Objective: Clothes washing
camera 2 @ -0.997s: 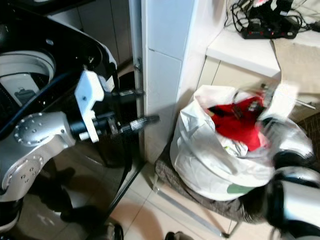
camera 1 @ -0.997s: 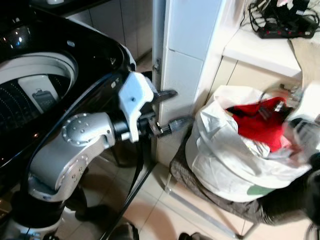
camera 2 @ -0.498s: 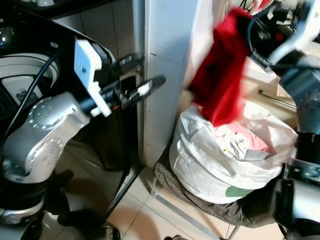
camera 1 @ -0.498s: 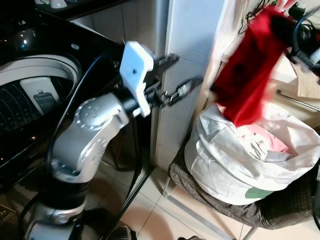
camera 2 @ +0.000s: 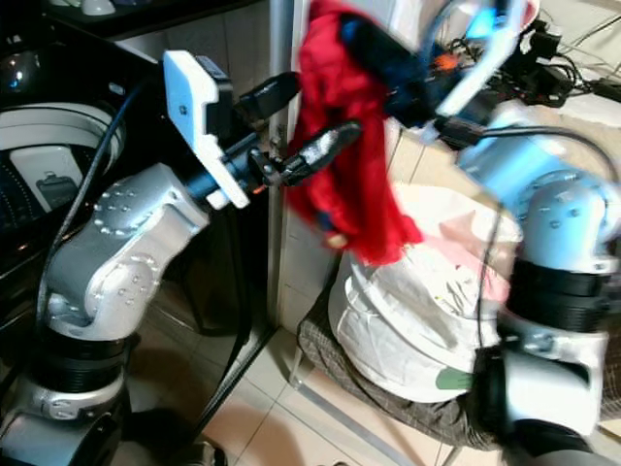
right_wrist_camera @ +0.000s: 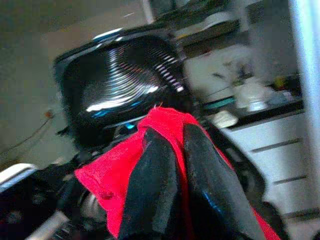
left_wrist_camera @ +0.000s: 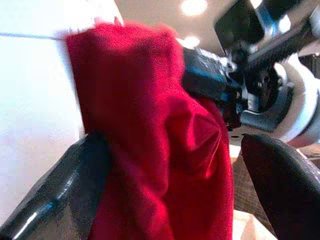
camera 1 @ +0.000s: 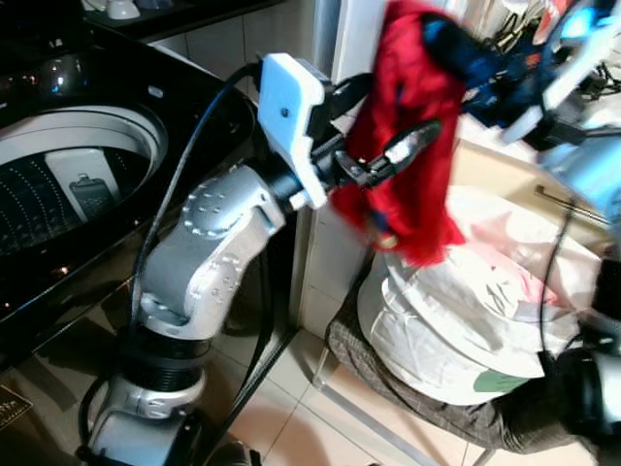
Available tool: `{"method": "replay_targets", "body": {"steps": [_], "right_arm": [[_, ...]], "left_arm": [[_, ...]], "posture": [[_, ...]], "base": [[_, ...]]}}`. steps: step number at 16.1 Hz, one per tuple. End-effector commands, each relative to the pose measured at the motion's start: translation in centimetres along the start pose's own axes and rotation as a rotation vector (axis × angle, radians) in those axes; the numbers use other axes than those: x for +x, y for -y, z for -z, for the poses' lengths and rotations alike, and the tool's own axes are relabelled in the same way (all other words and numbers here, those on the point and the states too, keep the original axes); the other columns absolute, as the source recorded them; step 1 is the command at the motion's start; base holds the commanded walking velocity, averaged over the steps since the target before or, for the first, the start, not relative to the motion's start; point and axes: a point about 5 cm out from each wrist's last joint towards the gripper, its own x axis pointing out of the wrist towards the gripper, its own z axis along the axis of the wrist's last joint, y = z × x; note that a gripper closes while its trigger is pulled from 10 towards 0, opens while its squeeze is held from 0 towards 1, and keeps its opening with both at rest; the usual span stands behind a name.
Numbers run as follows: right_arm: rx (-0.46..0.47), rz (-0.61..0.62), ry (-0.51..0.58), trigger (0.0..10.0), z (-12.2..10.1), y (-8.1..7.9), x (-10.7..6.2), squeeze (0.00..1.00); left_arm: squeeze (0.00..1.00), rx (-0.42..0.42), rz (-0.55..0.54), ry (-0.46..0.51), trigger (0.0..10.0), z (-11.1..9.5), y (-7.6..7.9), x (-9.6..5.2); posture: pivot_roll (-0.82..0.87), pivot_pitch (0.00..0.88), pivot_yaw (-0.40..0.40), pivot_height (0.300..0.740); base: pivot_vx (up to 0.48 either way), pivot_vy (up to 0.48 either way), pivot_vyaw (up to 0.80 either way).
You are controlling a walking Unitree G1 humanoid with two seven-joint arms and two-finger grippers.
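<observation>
Red garment [camera 1: 408, 126] hangs in the air above the white laundry bag [camera 1: 466, 330], pinched at its top by the right gripper [right_wrist_camera: 172, 170], whose two black fingers are pressed close together with the cloth bunched between them. In the head views the cloth drapes down from that grip beside the white tiled pillar [camera 1: 359, 19], its lower edge just above the bag's open mouth. The left gripper [camera 1: 374, 131] reaches in from the washer side with its fingers spread wide; the wrist view shows one finger [left_wrist_camera: 75, 185] against the fabric and the other well apart from it, so it has hold of nothing. The bag sits on a seat covered in brown checked cloth [camera 1: 417, 398], with pale and pink clothes [camera 1: 524, 282] showing inside it, and a green mark [camera 1: 500, 381] on its lower front is too blurred to read. To the robot's left stands the black top-loading washing machine [camera 1: 116, 87] with its lid up and the drum [camera 1: 68, 184] open; no brand or lettering on it can be made out. A tangle of black cables [camera 2: 553, 68] lies on the pale counter at the far right corner of the scene.
</observation>
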Motion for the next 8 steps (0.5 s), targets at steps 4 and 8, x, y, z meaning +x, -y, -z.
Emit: {"method": "replay_targets", "body": {"steps": [4,8], "right_arm": [[-0.011,-0.030,-0.001,0.0,-0.6,-1.1,0.5,0.00],[0.000,-0.024,-0.003,0.0,-0.4,-1.4,0.7,0.00]], "left_arm": [[0.00,-0.105,0.121,0.029,10.0,0.5,2.1,0.3],[0.00,-0.078,0.071,-0.086,0.0,2.0,1.5,0.1]], "posture": [[-0.02,0.000,-0.088,0.740],[-0.02,0.000,-0.086,0.740]], "base": [[0.000,0.000,0.00],[0.000,0.000,0.00]]}}
